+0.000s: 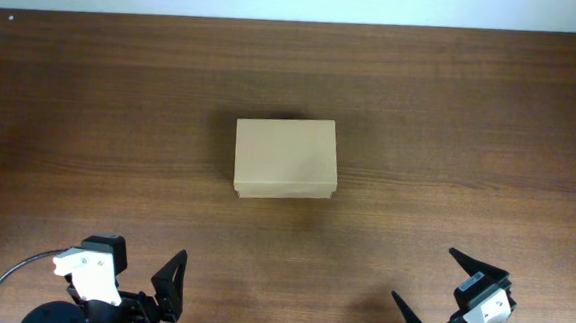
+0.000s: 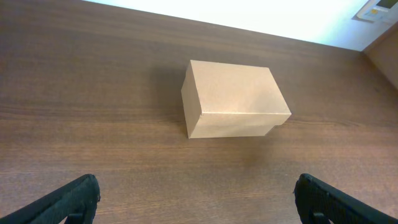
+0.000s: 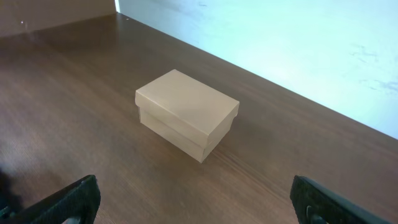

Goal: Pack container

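On table, container closed, inside hidden.

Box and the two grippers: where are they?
box (image 1: 285,158), overhead view, middle of its lid.
left gripper (image 2: 196,184), left wrist view, midway between its fingertips.
right gripper (image 3: 194,183), right wrist view, midway between its fingertips.

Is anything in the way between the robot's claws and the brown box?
No, nothing that I can see. Only bare table lies between the closed box and the left claw or the right claw. Both claws are open and empty.
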Robot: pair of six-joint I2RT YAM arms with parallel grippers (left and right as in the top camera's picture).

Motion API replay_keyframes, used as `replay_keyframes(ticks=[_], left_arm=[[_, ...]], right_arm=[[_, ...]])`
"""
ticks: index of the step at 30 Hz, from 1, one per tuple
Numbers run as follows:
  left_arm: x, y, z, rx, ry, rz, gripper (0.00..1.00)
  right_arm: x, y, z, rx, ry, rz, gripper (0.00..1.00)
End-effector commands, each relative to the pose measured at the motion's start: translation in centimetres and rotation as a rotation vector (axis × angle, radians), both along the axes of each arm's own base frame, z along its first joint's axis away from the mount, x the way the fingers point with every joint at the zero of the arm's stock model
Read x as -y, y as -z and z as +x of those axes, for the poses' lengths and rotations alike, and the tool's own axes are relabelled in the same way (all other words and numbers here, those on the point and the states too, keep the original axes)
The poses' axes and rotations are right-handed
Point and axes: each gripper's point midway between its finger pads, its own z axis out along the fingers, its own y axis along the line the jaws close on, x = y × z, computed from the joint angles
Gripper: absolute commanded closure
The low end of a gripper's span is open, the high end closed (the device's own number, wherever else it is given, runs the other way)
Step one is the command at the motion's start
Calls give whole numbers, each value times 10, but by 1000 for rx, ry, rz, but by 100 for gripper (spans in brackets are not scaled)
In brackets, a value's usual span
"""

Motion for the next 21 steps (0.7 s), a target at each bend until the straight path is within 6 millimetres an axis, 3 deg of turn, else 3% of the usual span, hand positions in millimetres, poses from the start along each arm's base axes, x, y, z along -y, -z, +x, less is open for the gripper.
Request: replay_keyframes(ticks=[1, 9, 16, 21], left_arm=[[2, 3, -2, -4, 21, 9, 1], [0, 14, -8, -53, 21, 22, 0], [-4, 38, -24, -169, 22, 52, 0], [-8, 28, -16, -116, -7, 56, 0]], right_arm=[[-2, 2, -1, -7, -5, 13, 1], [-1, 2, -1, -9, -5, 12, 1], [-2, 2, -1, -9, -5, 13, 1], [-1, 2, -1, -9, -5, 12, 1]])
